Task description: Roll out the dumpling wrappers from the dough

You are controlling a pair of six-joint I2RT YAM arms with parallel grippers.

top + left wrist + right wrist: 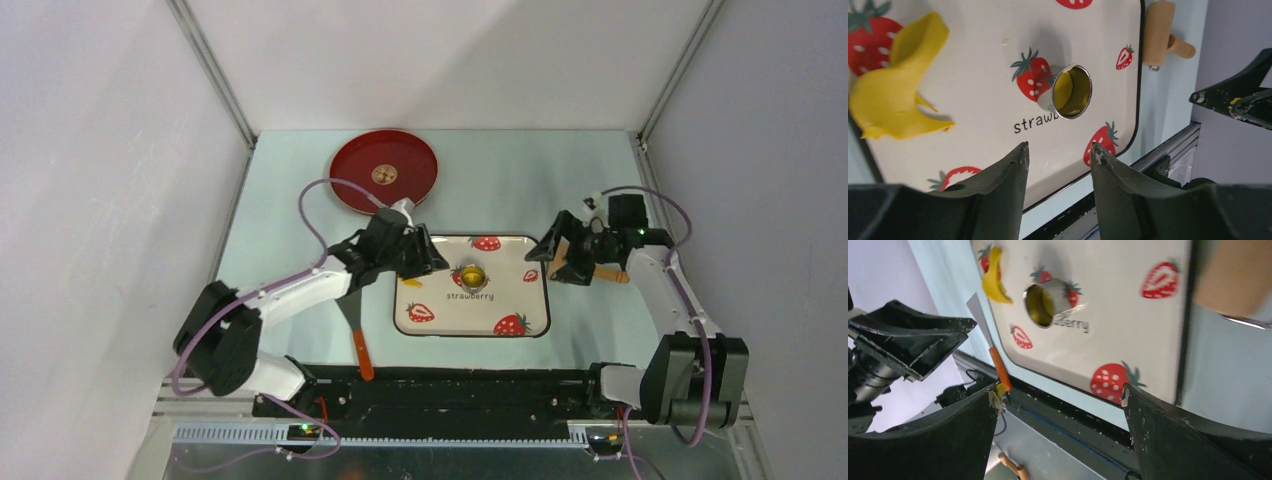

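- My left arm reaches from its base on a slant, forward and to the right. The elbow is low near the left side of the surface (500,190) and the wrist is over the left edge of the tray (505,292).
- My left gripper (1060,152) is partly open, with a clear gap between the fingers and nothing in it. It points across the tray toward the cutter (1070,91).
- My right arm rises from its base, and its wrist is bent left toward the tray.
- My right gripper (1058,395) is spread wide and holds nothing. A fleck of yellow sticks to one fingertip.
- The right gripper hangs above the rolling pin (592,268), which lies on the surface just beside the tray's right edge.
- The metal ring cutter stands near the middle of the tray, and yellow dough shows inside it. I cannot tell whether that is a clean round.
- The dough scrap (893,95), curved like a banana, lies at the tray's left end, well apart from the cutter.
- A scraper (360,345) with an orange handle lies left of the tray.
- A red plate (340,175) sits at the far side.
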